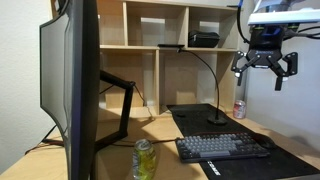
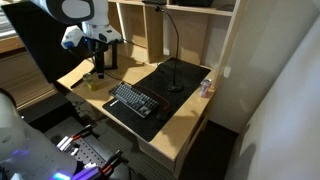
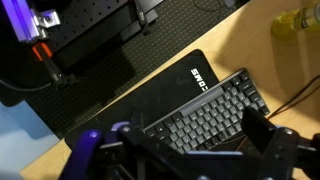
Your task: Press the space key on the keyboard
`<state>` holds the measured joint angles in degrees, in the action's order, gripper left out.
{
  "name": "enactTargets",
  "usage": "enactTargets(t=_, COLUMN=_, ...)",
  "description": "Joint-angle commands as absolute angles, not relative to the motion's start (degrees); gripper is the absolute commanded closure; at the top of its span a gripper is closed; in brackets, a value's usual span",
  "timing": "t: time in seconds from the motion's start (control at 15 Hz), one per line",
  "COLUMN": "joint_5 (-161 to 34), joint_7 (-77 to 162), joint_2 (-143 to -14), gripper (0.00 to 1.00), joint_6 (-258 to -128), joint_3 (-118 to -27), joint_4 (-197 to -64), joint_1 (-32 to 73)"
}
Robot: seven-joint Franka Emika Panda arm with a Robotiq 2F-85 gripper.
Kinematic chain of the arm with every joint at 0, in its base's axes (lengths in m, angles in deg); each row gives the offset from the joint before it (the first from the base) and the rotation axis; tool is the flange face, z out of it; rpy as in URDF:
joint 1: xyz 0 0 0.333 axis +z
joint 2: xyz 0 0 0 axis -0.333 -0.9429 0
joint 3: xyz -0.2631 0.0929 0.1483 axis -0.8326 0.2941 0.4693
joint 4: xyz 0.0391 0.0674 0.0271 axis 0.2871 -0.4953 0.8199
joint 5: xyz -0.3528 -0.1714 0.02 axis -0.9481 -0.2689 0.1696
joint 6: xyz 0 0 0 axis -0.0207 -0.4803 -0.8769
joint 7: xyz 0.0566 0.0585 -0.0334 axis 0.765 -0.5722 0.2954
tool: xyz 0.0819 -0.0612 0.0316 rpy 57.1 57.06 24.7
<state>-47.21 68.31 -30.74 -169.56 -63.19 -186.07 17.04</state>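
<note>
Hanging high over the tabletop [image 1: 160, 128], the fingers [image 1: 280, 76] stood spread wide apart with nothing between them, pointing downward and touching nothing. In the wrist view they came in from the lower edge, one dark finger [image 3: 262, 128] at the right and a purplish one at the left. The gap between them looked down on the keyboard [image 3: 205, 120].

The keyboard [image 1: 225, 147] was a compact black one with dark grey keys. It lay flat on a black desk mat [image 1: 195, 118], on the front part of the mat, and was well apart from the fingers above it. In an exterior view the keyboard [image 2: 132, 99] sat at a slant on the near part of the desk mat [image 2: 190, 72], with the fingers [image 2: 103, 62] above and to one side of it under the white arm [image 2: 80, 18].

Behind the keyboard, the round base of a gooseneck lamp [image 1: 217, 119] rested on the mat, its thin stem curving upward. A small can [image 1: 239, 108] stood upright near the mat's far corner. A yellow-green can [image 1: 144, 160] stood on the bare wood beside the mat and showed blurred at the top right of the wrist view. A large dark monitor [image 1: 75, 80] filled one side of the desk, and an open wooden shelf unit [image 1: 150, 46] rose behind with a black box [image 1: 203, 39] on a shelf.
</note>
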Motion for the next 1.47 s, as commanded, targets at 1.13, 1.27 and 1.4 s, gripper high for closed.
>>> enactTargets(t=1.13, joint_5=-42.43, joint_7=101.03, joint_2=-30.81, gripper=0.00, joint_6=-170.58, joint_3=-62.26, joint_4=-185.37, joint_1=16.53)
enactTargets(t=1.27, joint_5=-42.43, joint_7=101.03, joint_2=-30.81, gripper=0.00, joint_6=-170.58, joint_3=-62.26, joint_4=-185.37, joint_1=16.53)
enactTargets(t=1.4, joint_5=-42.43, joint_7=101.03, joint_2=-30.81, gripper=0.00, joint_6=-170.58, joint_3=-62.26, joint_4=-185.37, joint_1=16.53)
